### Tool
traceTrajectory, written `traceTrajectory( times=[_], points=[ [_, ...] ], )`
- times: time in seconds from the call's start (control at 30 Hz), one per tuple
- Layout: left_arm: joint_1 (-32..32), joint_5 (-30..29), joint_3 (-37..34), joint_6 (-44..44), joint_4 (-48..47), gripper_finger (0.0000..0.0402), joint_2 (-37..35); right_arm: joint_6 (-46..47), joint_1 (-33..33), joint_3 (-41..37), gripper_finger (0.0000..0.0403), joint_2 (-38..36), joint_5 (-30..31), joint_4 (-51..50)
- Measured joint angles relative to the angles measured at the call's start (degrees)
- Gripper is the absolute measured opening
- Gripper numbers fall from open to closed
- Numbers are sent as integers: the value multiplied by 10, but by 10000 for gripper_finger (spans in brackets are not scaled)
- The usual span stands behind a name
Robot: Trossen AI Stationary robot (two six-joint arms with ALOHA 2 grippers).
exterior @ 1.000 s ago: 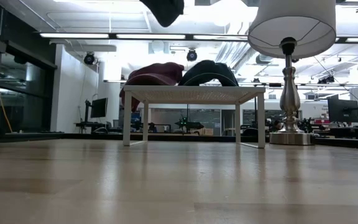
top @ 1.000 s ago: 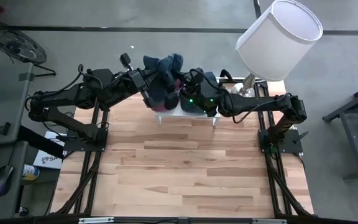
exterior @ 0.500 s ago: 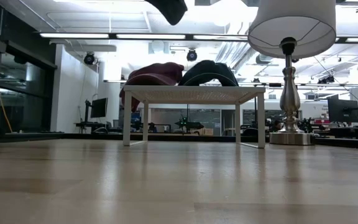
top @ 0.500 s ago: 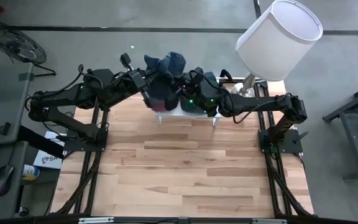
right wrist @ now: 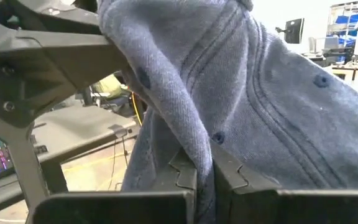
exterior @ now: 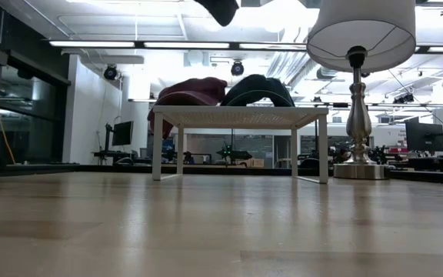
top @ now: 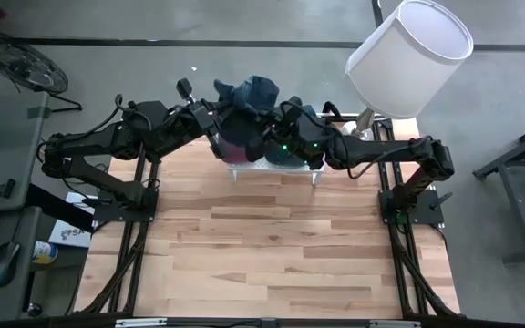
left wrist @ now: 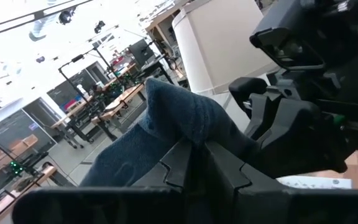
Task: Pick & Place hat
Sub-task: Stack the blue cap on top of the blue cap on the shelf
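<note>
A blue denim hat [top: 248, 97] hangs high over the back of the table between my two grippers. Only its lowest bit [exterior: 221, 8] shows at the top of the low view. My left gripper [left wrist: 194, 163] is shut on the hat from the table's left, and my right gripper [right wrist: 204, 177] is shut on it from the right. Below them a maroon hat [exterior: 191, 91] and a dark hat [exterior: 257, 89] lie on a small white table [exterior: 237, 115]. My left gripper pinches a bunched fold of the blue cloth [left wrist: 188, 135] between its two fingers, coming about level from the table's left. The hat is lifted clear of everything below. Which part of the hat the fold is cannot be told. My right gripper pinches a fold of the hat's crown cloth [right wrist: 199, 149], beside a seam with eyelets, between its two fingers. It comes about level from the table's right. The cloth drapes over and above the fingers, clear of the small table.
A lamp with a large white shade [top: 409, 55] stands on a metal base [exterior: 358, 169] at the table's back right, close to my right arm. The wooden tabletop [top: 262, 255] stretches toward the near edge.
The blue hat has shifted a little toward the table's right. Its hanging lower part has moved right and upward in the low view. Both arms have stayed almost where they were.
</note>
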Motion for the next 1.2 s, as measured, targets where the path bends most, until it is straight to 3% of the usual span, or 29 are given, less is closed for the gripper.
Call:
traceTrajectory(
  times=[0.2,0.47,0.6,0.77,1.2],
  points=[
    [0,-4,0,0,6,52,-3,1,3,0,3,-3,17,-21],
    [-3,-17,0,-2,4,154,-10,15,4,0,3,-3,18,-49],
    [-19,-61,0,1,5,190,-26,13,4,0,3,-10,24,-69],
    [-18,-93,0,-29,-41,199,-59,12,3,0,3,-38,38,-113],
    [-18,-77,1,-256,-293,200,-138,78,-37,0,3,-90,19,-271]
  ],
)
